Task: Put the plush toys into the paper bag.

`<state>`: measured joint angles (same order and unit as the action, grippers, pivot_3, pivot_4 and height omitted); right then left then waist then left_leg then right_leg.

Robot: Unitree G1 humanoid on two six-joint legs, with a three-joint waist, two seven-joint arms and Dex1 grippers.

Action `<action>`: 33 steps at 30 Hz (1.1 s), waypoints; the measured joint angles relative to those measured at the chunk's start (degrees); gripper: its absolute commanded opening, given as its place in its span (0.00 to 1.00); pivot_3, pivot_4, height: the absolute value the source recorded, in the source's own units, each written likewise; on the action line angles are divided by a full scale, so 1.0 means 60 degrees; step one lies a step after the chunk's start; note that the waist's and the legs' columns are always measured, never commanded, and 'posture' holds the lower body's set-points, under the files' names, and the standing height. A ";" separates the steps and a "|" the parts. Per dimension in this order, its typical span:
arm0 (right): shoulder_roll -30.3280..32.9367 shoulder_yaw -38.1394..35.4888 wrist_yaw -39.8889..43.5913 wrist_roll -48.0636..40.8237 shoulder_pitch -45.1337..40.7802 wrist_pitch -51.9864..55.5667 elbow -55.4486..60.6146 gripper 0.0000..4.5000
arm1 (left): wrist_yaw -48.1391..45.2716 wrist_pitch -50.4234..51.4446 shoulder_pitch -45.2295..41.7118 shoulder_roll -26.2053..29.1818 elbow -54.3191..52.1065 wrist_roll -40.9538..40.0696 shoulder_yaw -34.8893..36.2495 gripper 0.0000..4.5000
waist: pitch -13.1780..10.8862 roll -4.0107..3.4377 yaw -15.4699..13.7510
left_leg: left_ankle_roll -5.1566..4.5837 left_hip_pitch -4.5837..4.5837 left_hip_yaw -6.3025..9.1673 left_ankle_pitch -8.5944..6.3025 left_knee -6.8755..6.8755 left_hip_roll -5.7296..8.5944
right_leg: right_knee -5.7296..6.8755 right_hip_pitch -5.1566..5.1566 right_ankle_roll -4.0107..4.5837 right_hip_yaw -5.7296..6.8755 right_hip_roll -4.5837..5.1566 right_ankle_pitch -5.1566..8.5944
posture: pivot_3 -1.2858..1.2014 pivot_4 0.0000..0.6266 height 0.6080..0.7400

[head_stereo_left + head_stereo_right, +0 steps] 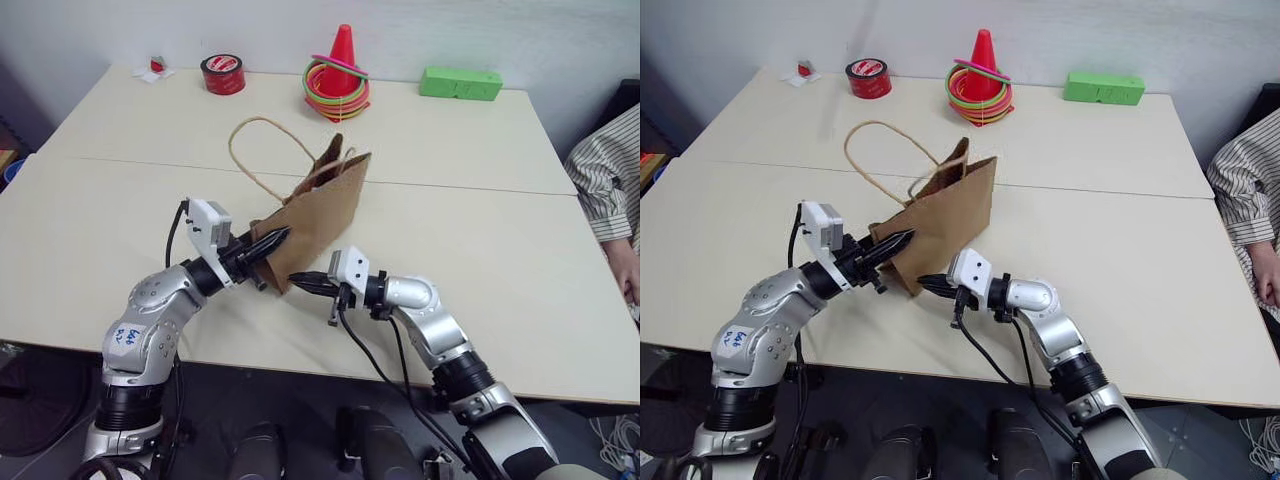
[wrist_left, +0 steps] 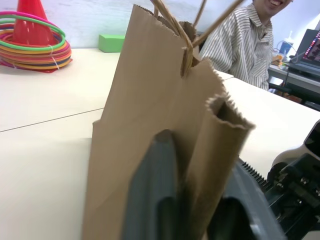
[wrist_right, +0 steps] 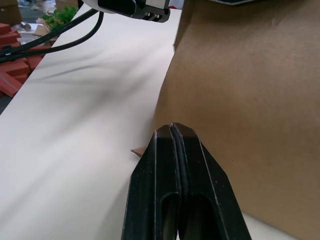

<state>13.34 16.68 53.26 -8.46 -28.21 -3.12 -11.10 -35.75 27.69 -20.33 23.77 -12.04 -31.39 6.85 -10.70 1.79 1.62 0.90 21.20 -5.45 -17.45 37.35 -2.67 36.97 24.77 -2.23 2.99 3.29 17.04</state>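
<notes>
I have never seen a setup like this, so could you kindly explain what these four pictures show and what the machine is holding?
This is a two-armed robot. Two pictures come from cameras in its head, looking down over a pale table; the other two come from a camera on each wrist, looking along that arm's black fingers.

The left tool is pinched shut on a folded edge of a brown paper bag. The right tool is shut on nothing, its tip close to the bag's lower corner.

Along the far edge of the table stand a red cone with coloured rings, a roll of red tape, a green block and a small red-and-white toy. A person in a striped shirt sits at the side.
</notes>
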 measured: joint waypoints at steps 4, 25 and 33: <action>0.1339 -0.0910 0.0451 -0.0956 0.1148 0.0614 0.1739 0.00 | -0.1721 0.0229 -0.0540 0.0843 0.0696 -0.0655 0.0067 0.01 | -0.0003 -0.0004 -0.0045 | -0.0007 0.0010 0.0007 -0.0004 -0.0002 0.0004 | -0.0012 -0.0007 -0.0001 0.0011 0.0002 0.0000 | 0.52 0.24 1.00; 0.4851 -0.5492 0.1997 -0.3259 0.5135 0.0045 0.3267 0.21 | -0.8203 -0.3671 -0.3140 0.2162 0.5928 0.1099 -0.1582 0.36 | -0.0006 -0.0009 -0.0018 | -0.0031 -0.0014 0.0001 -0.0020 0.0045 -0.0014 | -0.0014 -0.0040 -0.0007 -0.0002 -0.0042 -0.0002 | 0.52 0.24 1.00; 0.5299 -0.5877 0.2352 -0.3737 0.4904 0.0261 0.3369 0.85 | -0.6682 -0.3413 -0.0742 0.3697 0.4190 0.1056 0.0460 0.92 | -0.0010 -0.0017 -0.0007 | -0.0049 -0.0024 0.0003 -0.0034 0.0042 -0.0019 | -0.0004 -0.0039 -0.0004 -0.0008 -0.0029 0.0000 | 0.52 0.24 1.00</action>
<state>45.13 -18.58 67.37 -30.88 1.22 -1.55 9.11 -75.84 7.22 -24.78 45.96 13.10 -25.05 9.61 -10.76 1.69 1.57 0.61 21.05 -5.44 -17.66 37.60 -2.79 36.94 24.53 -2.25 2.94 3.12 17.04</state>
